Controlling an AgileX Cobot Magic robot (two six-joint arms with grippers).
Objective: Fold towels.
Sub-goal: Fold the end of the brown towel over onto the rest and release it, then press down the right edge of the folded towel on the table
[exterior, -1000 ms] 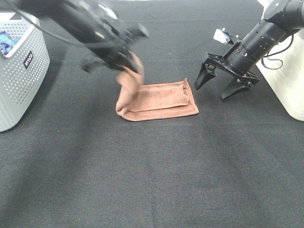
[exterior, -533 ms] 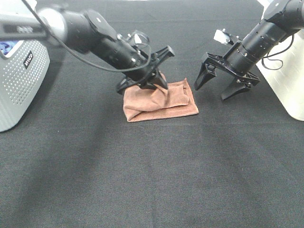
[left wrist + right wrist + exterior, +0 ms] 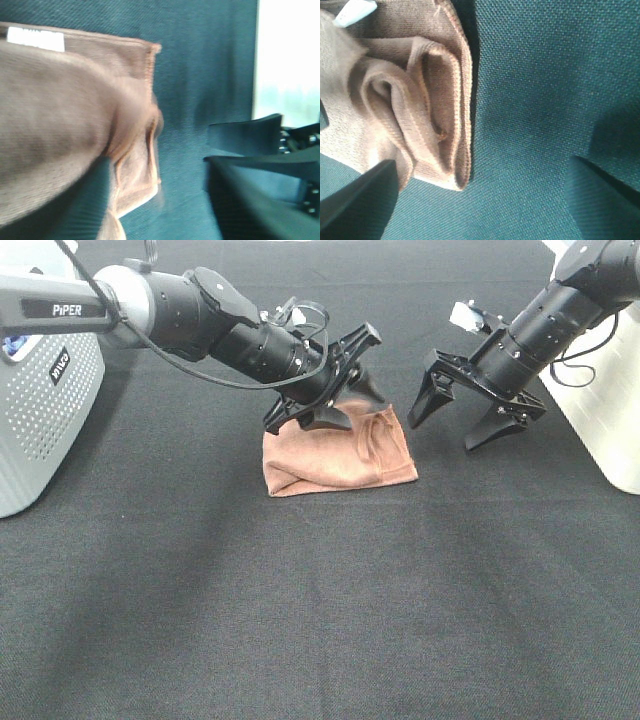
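While the left fingers (image 3: 358, 343) stand spread wide, both point down and to the right, and one sits low at the back edge of the towel (image 3: 340, 455). Nothing looks pinched between them, though I cannot tell whether the low one touches the cloth. The left gripper (image 3: 322, 380) hangs tilted over the towel's back part, its arm reaching in from the left of the high view. Its wrist view is blurred: a bulging fold fills much of it, with the white tag (image 3: 36, 39) on a flat edge behind and a stitched corner poking out beside the fold.

The right fingers (image 3: 492, 428) are also wide apart and grip nothing. The right gripper (image 3: 445, 434) hovers just beside the towel's right edge, apart from it, pointing down at the mat (image 3: 300, 620). In its wrist view the towel's end shows several layers curled over one another, with stitched edges stacked unevenly and the tag at one corner.

The towel lies folded into a rough rectangle near the middle of the mat, between the two grippers, thicker at its right end. A white perforated basket (image 3: 50, 410) stands at the mat's left edge, well apart from the towel, and a white bin (image 3: 610, 430) stands at the right edge, beside the right arm
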